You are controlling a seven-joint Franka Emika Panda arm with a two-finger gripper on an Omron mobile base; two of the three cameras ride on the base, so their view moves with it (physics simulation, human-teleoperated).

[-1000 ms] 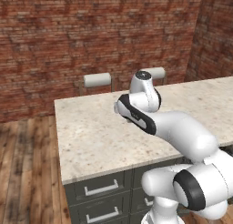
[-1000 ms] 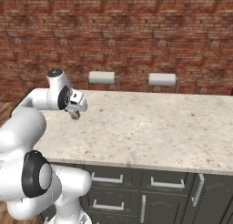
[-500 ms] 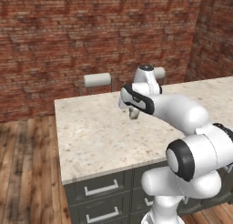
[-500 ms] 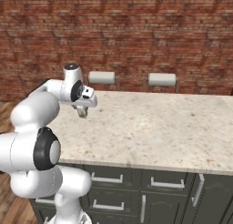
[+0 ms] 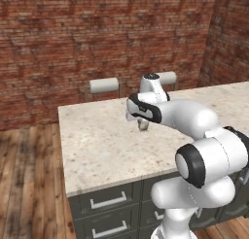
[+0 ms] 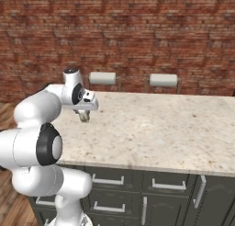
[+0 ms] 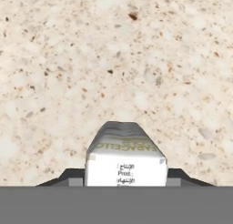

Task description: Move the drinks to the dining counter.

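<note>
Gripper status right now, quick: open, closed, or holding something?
Gripper: closed on a small pale cream drink carton with printed text, held above the light speckled stone counter.

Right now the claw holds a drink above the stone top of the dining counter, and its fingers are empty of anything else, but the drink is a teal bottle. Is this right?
Not quite. The drink in the claw is a pale cream carton-like container with printed text, not a teal bottle; the hand view shows it. The rest stands: it is held above the dining counter.
</note>
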